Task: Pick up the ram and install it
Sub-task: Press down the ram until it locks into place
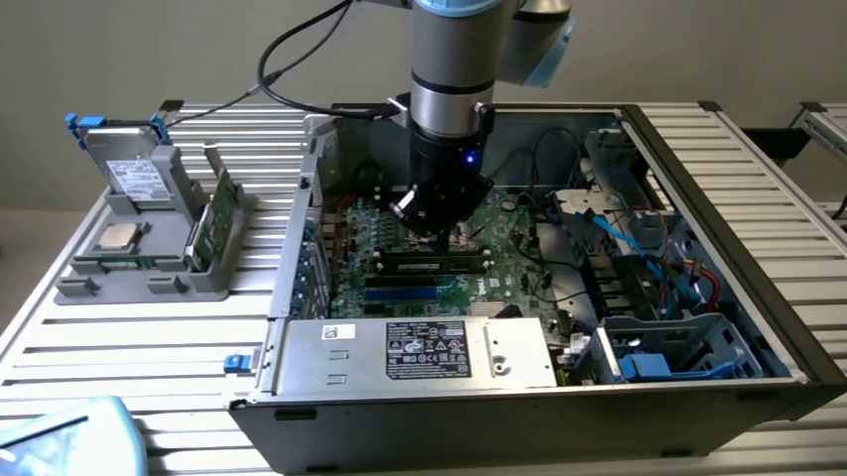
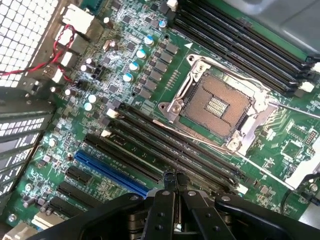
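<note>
On the exterior view's left, a grey plastic holder stood on the slatted aluminium table. It carried a silver drive in a blue-tabbed caddy, a square silver processor chip lying flat, and a tall green expansion card with a metal bracket standing on edge. Just beside the holder lay the open black-and-grey computer case, with a silver boxy power supply bearing a black label along its near side. Inside it, the green motherboard lay flat. The arm's black gripper reached straight down over the motherboard's black memory slots. In the wrist view its fingers were clenched together with no gap visible between the tips. The long, narrow dark-green ram stick with black chips sat lengthwise in the slot area directly beneath those tips, parallel to the long blue slot beside it. Whether the tips pressed on the ram's top edge could not be told. Beyond the slots was the open square processor socket with its silver metal frame. Towards the exterior view's right, light-blue cables ran past a blue plastic drive cage.
</note>
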Action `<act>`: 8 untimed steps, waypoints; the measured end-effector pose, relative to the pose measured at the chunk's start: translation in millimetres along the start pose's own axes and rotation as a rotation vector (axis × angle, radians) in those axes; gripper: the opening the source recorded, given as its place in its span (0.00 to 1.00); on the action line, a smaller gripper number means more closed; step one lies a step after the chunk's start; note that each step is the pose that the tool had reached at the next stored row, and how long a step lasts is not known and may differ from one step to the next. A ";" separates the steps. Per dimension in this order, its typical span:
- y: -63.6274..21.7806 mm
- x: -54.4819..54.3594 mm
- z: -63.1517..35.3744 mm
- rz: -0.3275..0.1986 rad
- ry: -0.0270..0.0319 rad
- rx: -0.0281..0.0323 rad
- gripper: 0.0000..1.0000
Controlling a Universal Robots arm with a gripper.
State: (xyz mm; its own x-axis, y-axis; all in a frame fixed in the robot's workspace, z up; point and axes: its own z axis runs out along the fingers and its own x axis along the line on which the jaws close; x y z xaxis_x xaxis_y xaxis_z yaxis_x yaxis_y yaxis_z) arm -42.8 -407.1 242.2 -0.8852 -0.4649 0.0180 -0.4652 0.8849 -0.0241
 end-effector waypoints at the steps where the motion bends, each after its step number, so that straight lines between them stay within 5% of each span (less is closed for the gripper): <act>1: 0.0 0.0 0.1 0.014 -0.0008 0.0003 0.11; 8: 0.0 0.0 0.8 0.118 -0.0054 0.0022 0.11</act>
State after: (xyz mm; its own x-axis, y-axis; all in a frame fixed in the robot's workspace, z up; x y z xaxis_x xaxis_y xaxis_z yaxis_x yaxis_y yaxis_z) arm -42.8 -407.1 241.4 -0.9340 -0.3573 0.0095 -0.3574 0.9335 -0.0279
